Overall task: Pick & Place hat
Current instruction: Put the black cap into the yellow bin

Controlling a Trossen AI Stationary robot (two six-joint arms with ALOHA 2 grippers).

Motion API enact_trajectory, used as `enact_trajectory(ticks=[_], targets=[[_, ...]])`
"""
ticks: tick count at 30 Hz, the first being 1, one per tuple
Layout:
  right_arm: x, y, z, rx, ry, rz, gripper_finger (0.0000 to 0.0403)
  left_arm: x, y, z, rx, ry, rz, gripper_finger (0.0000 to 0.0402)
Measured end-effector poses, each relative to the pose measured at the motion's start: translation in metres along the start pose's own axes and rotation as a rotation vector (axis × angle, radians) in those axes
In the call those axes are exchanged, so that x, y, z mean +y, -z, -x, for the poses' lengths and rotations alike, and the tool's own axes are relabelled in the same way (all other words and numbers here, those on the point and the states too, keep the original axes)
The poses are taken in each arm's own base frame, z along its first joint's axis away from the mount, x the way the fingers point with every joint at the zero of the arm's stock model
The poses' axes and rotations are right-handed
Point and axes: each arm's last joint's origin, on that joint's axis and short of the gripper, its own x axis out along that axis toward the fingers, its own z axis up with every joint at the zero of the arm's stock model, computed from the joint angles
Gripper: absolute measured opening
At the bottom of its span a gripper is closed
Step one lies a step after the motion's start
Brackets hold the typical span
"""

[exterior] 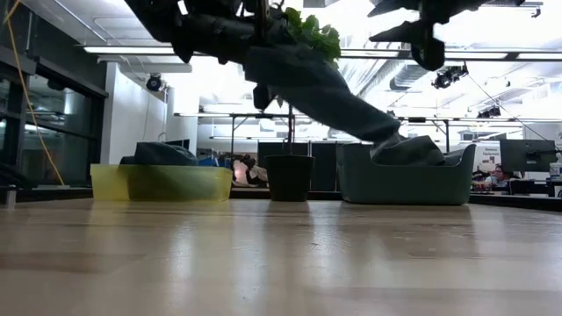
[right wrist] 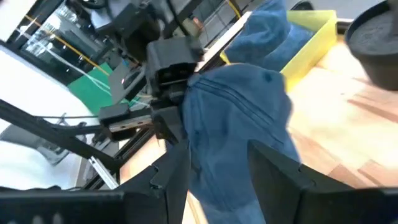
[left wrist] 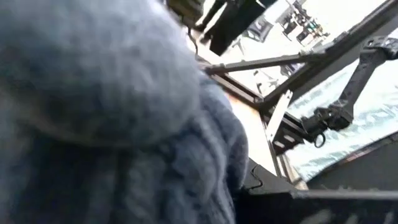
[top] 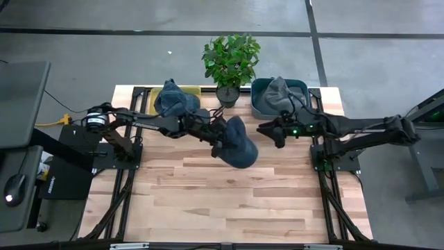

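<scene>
Hat in hand: we see a blue knitted hat held above the middle of the tabletop, clear of the wood; from the low view it hangs slanted in the air, and the right wrist view shows soft folds and a ribbed knit
Left gripper: reaches in from the left to the centre; its jaws are pinching the blue knitted hat at its left edge, and the left wrist view is almost filled with the blue wool
Right gripper: hovers just right of the held hat, near the teal bin; its two dark jaws stand spread, empty, and pointed at the hat without touching it
Yellow bin: at the far left of the tabletop, with a second blue hat heaped in it and bulging over the rim
Teal bin: at the far right of the tabletop, holding a grey hat that rises above its wall
Potted plant: leafy green, in a dark pot, standing at the far edge between the two bins
Tabletop: pale wooden planks, bare in the near half
</scene>
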Motion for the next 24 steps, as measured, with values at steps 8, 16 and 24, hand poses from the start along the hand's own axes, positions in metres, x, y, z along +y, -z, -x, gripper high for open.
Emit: enact_trajectory(ticks=[8, 16, 24], targets=[[-0.006, 0.002, 0.018, 0.012, 0.084, -0.019, 0.0153, -0.015, -0.013, 0.027, -0.047, -0.137, -0.022, 0.0000], [-0.008, 0.003, 0.018, 0.026, 0.102, -0.017, 0.0153, -0.028, -0.021, 0.071, -0.108, -0.446, -0.033, 0.0000], [-0.009, 0.004, 0.018, 0.033, 0.116, -0.014, 0.0154, -0.038, -0.018, 0.116, -0.097, -0.706, -0.041, 0.0000]])
